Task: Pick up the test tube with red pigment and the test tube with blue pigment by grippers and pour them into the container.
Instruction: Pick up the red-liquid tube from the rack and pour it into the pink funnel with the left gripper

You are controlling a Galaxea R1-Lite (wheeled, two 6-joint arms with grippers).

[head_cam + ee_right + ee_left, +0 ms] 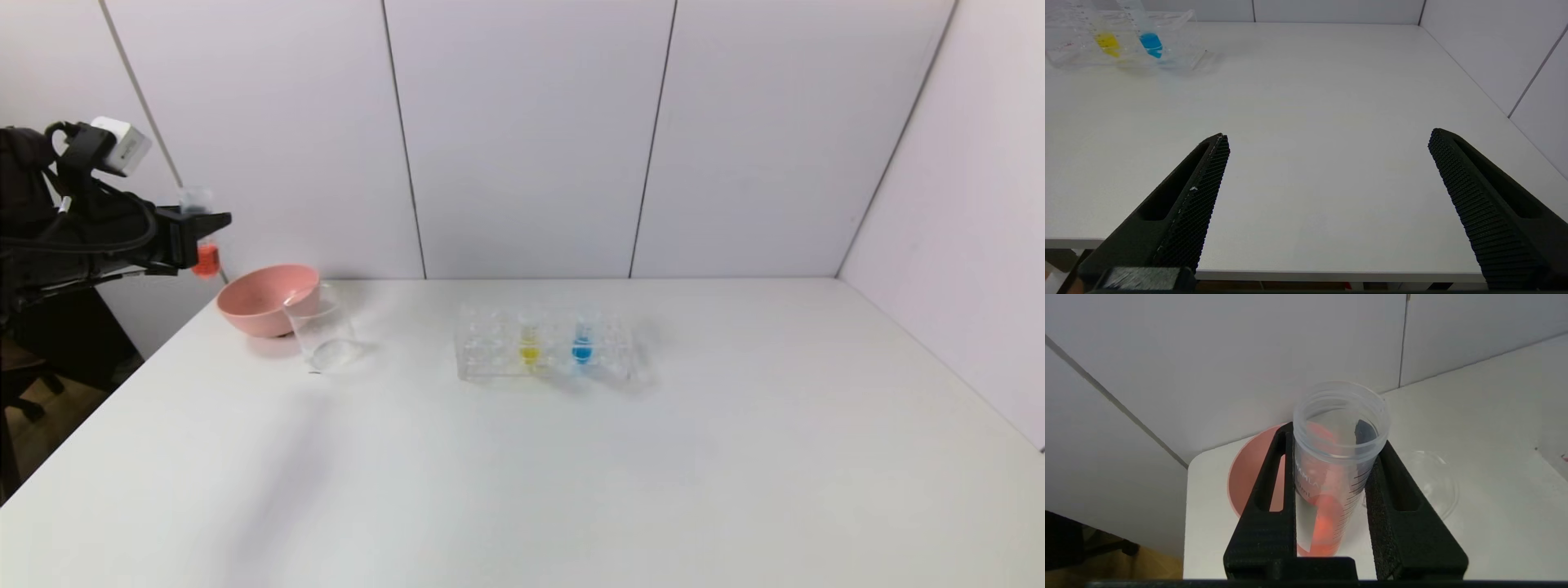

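Ribbed black pads of the left end effector (pixel 1331 506) clamp the test tube with red pigment (pixel 1333 469), a clear graduated cylinder, upright to the left of the pink bowl (pixel 265 298) beside the glass container (pixel 326 335). One test tube with blue pigment (pixel 581 343) and one yellow tube (pixel 529 345) stand in the clear rack (pixel 547 347) on the matte white worktop (pixel 571 474). The right end effector (pixel 1327 171) hangs wide apart over the worktop's near edge.

A white worktop (pixel 735 457) fills the corner between pale panelled walls (pixel 531 139) split by thin dark seams, while off its left edge lies wooden floor (pixel 49 425) and a dark chair base (pixel 28 392).
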